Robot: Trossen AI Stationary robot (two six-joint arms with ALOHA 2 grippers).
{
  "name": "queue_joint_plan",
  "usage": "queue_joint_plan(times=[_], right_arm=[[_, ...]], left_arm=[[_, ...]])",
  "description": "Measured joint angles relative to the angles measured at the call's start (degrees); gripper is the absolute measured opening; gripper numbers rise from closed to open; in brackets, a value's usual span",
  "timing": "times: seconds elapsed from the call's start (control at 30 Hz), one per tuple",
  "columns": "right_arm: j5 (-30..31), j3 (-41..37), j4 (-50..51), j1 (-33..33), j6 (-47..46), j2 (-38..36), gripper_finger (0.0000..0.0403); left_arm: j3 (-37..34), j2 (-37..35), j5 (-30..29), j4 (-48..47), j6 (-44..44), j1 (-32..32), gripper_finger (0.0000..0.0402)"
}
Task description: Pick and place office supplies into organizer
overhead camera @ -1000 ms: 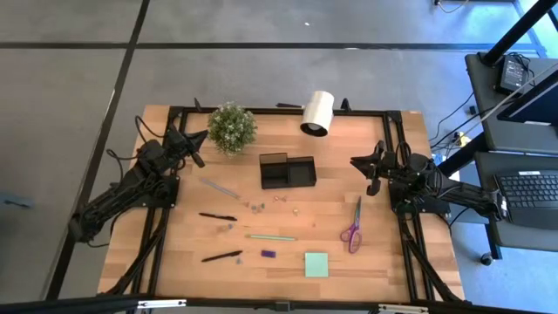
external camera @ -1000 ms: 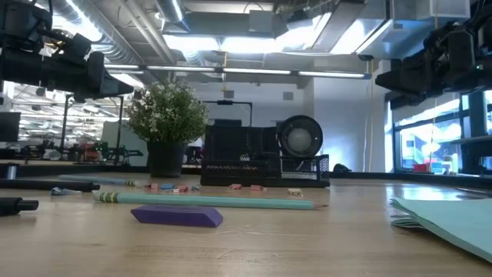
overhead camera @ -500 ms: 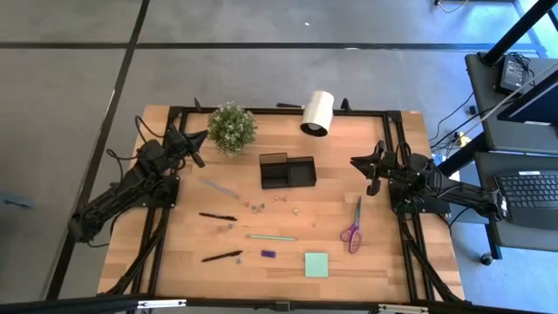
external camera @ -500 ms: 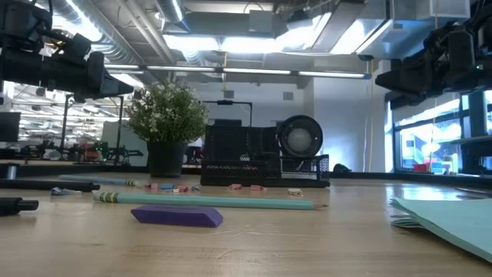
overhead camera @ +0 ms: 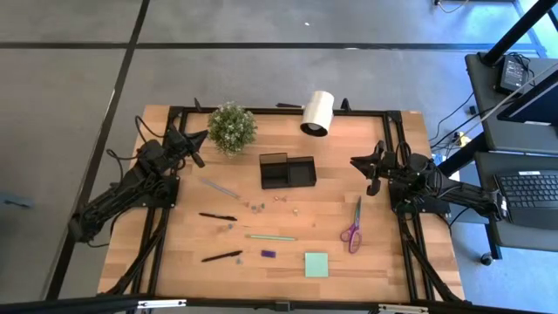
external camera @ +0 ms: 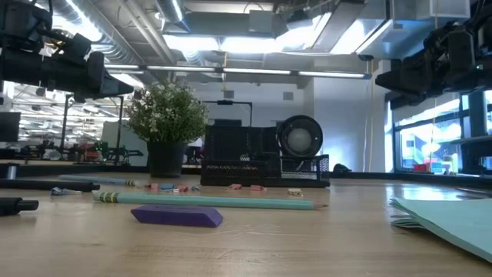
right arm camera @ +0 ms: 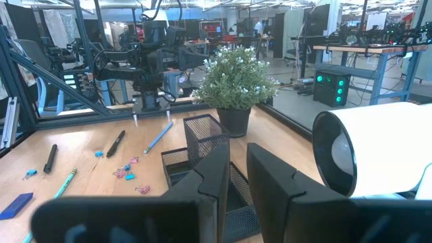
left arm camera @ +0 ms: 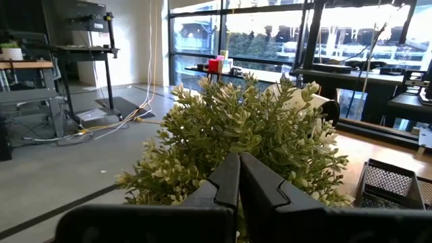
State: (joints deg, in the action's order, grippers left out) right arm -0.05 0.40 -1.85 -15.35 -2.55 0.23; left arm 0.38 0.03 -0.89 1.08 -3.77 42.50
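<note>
Black mesh organizer [overhead camera: 287, 171] empty mid-worktop; supplies loose, nothing grasped.

Purple-handled scissors [overhead camera: 353, 228], green sticky-note pad [overhead camera: 316, 264], pens [overhead camera: 217, 216] and clips [overhead camera: 281, 198] lie scattered on the wooden worktop [overhead camera: 384, 262], apparently laid out apart for single picks. Left gripper [left arm camera: 238, 177] hangs raised beside the potted plant [overhead camera: 231, 127], fingers pressed together, empty. Right gripper [right arm camera: 236, 167] hovers at the right edge facing the organizer, fingers a narrow slit apart, holding nothing.

table [overhead camera: 331, 218] light wood | organizer [overhead camera: 288, 171] black mesh | scissors [overhead camera: 352, 228] purple handles | sticky pad [overhead camera: 316, 264] light green | eraser [external camera: 177, 215] purple | pens [overhead camera: 217, 217] black | plant [overhead camera: 231, 127] green, dark pot | lamp [overhead camera: 317, 113] white | arms dark
</note>
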Motion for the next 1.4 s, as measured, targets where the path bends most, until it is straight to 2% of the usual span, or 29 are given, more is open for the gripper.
queue_joint_plan(times=[0.53, 0.9, 1.1, 1.27, 1.4], right_arm=[[0.0, -0.02, 0.0, 0.02, 0.22, 0.0, 0.006], [0.02, 0.0, 0.0, 0.02, 0.25, 0.01, 0.006], [0.07, -0.01, 0.0, 0.0, 4.37, 0.01, 0.006], [0.07, -0.02, 0.0, -0.01, 4.63, 0.02, 0.006], [0.07, -0.02, 0.0, 0.01, 4.62, 0.0, 0.006]], left_arm=[[0.0, 0.0, 0.13, -0.01, 0.0, -0.01, 0.001], [0.0, -0.01, 1.83, 0.1, -0.03, -0.02, 0.0078], [0.0, -0.01, 2.25, 2.08, -2.96, -0.01, 0.0093], [0.0, 0.0, 4.59, 5.87, -2.99, -0.02, 0.009], [0.4, 0.0, 10.2, 11.49, -3.94, -0.16, 0.009]])
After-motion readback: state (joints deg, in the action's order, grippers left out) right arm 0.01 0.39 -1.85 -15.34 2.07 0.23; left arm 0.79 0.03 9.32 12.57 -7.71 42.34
